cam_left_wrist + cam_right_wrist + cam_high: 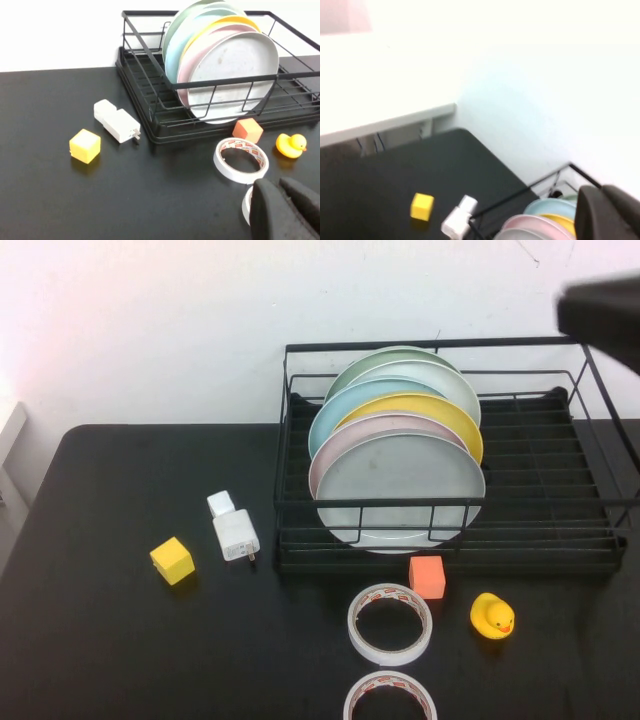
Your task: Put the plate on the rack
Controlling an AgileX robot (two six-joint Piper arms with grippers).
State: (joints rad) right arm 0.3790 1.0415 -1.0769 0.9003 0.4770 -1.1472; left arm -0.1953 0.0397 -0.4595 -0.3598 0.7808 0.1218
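Plate (400, 480) stands on edge at the front of a row of plates in the rack (590, 530), leaning on the pink plate (345, 440) behind it. Left of the rack lie a yellow cube (172, 560) and a white charger (235, 533); in front sit two tape rolls (390, 622), an orange cube (427, 576) and a duck (492, 616). The left gripper (282, 210) hovers near the tape, fingers together. The right gripper (610, 212) hangs high over the rack's right end; it is shut

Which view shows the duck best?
The high view: the duck sits whole before the rack. The left wrist view shows it beyond the left tool. The right wrist view, past the raised right tool, misses it.
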